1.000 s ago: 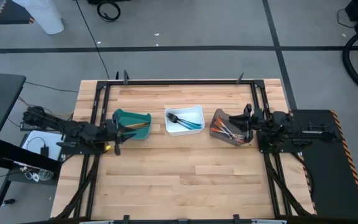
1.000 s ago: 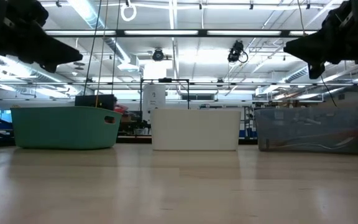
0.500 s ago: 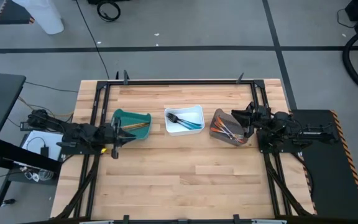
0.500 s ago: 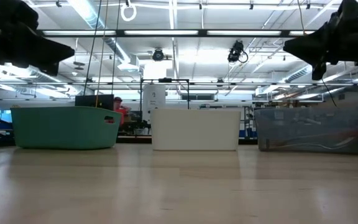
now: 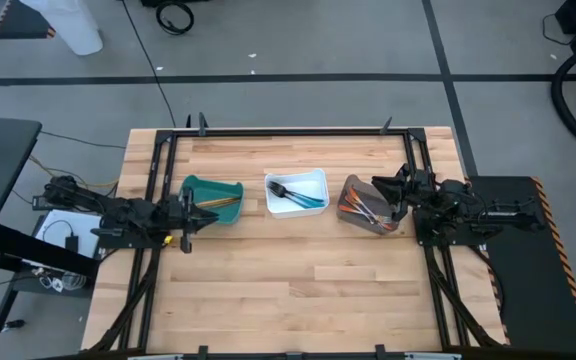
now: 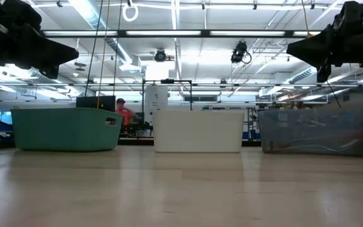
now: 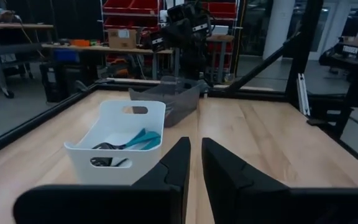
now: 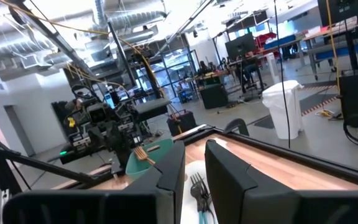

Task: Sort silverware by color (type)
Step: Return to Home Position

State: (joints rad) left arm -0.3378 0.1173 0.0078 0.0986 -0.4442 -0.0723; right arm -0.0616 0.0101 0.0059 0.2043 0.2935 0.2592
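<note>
Over the last second the right gripper point(image 5: 380, 188) has stayed by the grey bin point(image 5: 353, 183) at the right and the left gripper point(image 5: 196, 212) by the teal bin point(image 5: 200, 187) at the left, so the sorting is judged finished. Both grippers' fingers are held almost together, with nothing gripped or touched. The silverware is left in the bins: gold forks point(image 5: 226, 203) in the teal, blue-handled forks point(image 5: 303, 198) in the middle white bin point(image 5: 318, 176), orange-handled pieces point(image 5: 358, 210) in the grey.

Grey concrete floor point(image 5: 298, 40) with dark tape lines, bright ceiling strip lights point(image 6: 175, 33), red shelving point(image 7: 129, 9), workbench point(image 7: 17, 27)
</note>
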